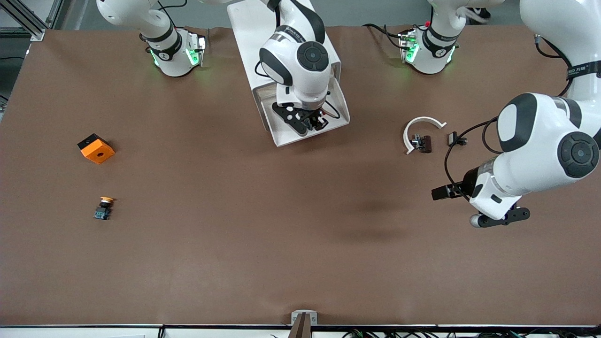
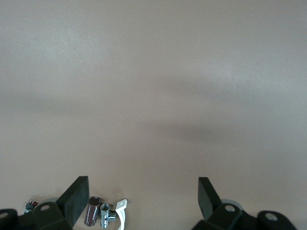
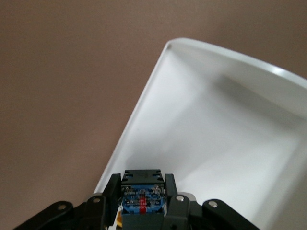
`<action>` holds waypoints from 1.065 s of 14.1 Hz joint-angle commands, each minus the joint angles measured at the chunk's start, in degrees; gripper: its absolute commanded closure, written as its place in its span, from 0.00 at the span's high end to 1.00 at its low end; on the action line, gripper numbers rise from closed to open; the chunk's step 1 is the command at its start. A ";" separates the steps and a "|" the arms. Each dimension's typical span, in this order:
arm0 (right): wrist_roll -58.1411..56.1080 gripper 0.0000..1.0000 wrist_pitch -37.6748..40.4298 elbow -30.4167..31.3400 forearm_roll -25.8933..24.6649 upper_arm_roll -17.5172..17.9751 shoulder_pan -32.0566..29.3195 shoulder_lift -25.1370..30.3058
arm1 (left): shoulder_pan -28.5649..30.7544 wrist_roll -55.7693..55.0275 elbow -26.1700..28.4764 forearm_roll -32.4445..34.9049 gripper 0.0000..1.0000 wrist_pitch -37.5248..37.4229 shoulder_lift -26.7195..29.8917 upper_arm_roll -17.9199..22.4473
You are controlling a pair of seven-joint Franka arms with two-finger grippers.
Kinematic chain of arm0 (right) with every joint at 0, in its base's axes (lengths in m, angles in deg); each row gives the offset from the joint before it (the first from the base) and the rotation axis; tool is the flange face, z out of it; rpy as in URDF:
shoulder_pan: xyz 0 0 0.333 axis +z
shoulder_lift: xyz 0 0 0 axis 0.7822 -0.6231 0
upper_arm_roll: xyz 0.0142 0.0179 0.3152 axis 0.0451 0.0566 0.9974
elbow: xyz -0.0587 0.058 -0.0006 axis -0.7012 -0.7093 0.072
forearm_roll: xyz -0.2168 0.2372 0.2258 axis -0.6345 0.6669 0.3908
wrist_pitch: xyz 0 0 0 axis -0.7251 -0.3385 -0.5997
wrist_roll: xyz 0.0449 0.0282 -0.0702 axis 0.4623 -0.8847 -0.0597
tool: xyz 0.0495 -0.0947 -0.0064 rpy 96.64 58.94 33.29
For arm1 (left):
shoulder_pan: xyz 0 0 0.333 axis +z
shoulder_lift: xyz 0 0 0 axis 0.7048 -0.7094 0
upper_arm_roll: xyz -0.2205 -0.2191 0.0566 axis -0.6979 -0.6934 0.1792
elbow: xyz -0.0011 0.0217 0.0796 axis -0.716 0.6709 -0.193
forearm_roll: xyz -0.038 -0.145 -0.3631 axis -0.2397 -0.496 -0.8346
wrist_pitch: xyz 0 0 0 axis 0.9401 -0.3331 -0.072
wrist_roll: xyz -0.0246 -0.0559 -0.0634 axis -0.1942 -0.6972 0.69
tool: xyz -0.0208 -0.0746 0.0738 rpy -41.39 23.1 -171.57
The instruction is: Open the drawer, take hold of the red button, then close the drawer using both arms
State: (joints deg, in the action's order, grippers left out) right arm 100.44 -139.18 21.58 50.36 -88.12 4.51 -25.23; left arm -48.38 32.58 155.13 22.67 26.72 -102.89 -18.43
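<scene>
The white drawer point(image 1: 283, 139) stands open near the robots' bases at mid-table. Its tray also shows in the right wrist view point(image 3: 225, 134). My right gripper point(image 1: 307, 122) is over the open tray and is shut on the button point(image 3: 141, 199). Only the button's blue base and black body show between the fingers point(image 3: 171, 191); its red cap is hidden. My left gripper point(image 1: 474, 206) hangs open and empty over bare table toward the left arm's end. Its fingers point(image 2: 76, 199) stand wide apart in the left wrist view.
An orange cube with a hole point(image 1: 96, 149) and a small orange-yellow-capped button point(image 1: 104, 208) lie toward the right arm's end. A white curved piece point(image 1: 420, 129), a brown cylinder with a metal fitting point(image 1: 422, 143) and a small black part point(image 1: 454, 139) lie near the left gripper.
</scene>
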 commanded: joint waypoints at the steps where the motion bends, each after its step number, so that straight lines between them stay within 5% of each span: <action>1: -2.98 0.00 4.35 -5.61 -0.13 0.10 -3.23 -0.07 | -0.21 -0.27 2.71 1.23 1.00 1.17 1.95 -0.10; 3: -9.30 0.00 8.83 -9.31 -0.21 0.10 -7.17 0.02 | -0.21 -0.27 2.79 1.23 1.00 1.17 2.04 -0.10; 9: -37.59 0.00 8.85 -7.22 -0.65 -0.08 -23.86 1.60 | -1.70 -5.44 2.88 1.23 1.00 1.34 1.86 -1.32; 15: -70.02 0.00 -2.38 1.21 -1.00 -0.17 -40.66 1.17 | -11.79 -23.18 7.00 6.49 1.00 4.51 1.68 -1.68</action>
State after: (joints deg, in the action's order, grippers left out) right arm 38.07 -137.79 19.15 50.29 -89.65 -31.93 -24.95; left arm -56.86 15.00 159.07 25.74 29.92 -102.53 -20.06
